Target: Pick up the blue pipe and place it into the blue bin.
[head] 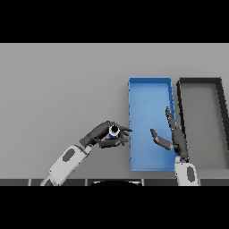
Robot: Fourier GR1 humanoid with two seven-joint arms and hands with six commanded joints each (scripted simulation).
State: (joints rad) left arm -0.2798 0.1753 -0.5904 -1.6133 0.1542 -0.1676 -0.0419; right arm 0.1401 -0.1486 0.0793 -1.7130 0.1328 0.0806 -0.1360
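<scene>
The blue pipe [114,131] shows end-on as a small white-rimmed ring with a blue body. My left hand [99,135] is shut on it, fingers and thumb curled round it, just left of the blue bin [149,81]. The bin is a long open tray lying right of centre. My right hand [175,137] hovers over the bin's right wall with straight fingers pointing away from me and the thumb spread left; it holds nothing.
A black bin [199,81] with a grey floor lies beside the blue bin on its right. The grey table [58,89] stretches to the left and back.
</scene>
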